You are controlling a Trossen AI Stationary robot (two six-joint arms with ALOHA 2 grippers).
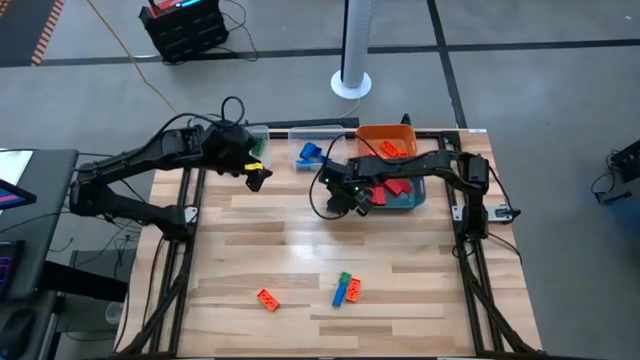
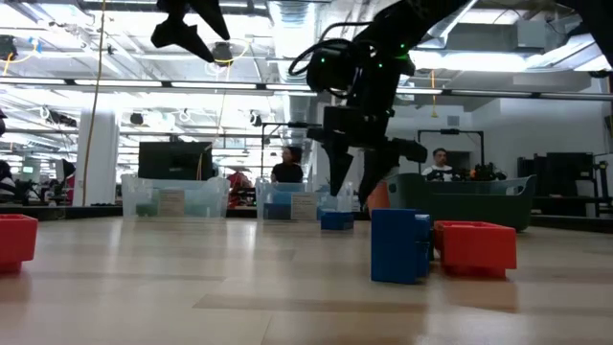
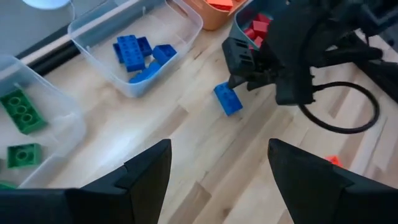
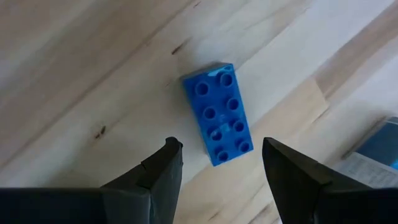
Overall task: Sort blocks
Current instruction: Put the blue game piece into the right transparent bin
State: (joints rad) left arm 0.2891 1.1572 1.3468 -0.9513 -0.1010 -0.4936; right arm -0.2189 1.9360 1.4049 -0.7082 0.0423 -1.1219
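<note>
Right now the right gripper (image 4: 217, 165) hangs just above a blue block (image 4: 218, 113) that lies flat on the wooden table (image 1: 300, 250), studs up, and its two dark fingers stand apart with nothing between them, one to either side of the block's near end. From overhead that gripper (image 1: 358, 203) sits near the back middle of the table, right beside the teal bin (image 1: 412, 201) that holds red blocks (image 1: 397, 186). Behind it an orange bin (image 1: 372, 134) has orange pieces (image 1: 389, 149) in it, and a clear bin (image 1: 318, 152) next along holds more blue blocks (image 3: 137, 53). The left gripper (image 1: 255, 178) hovers over the back left part of the table beside another clear bin (image 3: 68, 121) with green blocks (image 3: 18, 111) inside; its fingers are spread wide and hold nothing. Toward the front edge, well away from both arms, an orange block (image 1: 267, 298) lies alone, and a little to its right a blue block (image 1: 341, 293), a green one (image 1: 345, 278) and another orange one (image 1: 354, 289) huddle together, touching. Far off across the room, people sit at desks (image 2: 286, 165).
</note>
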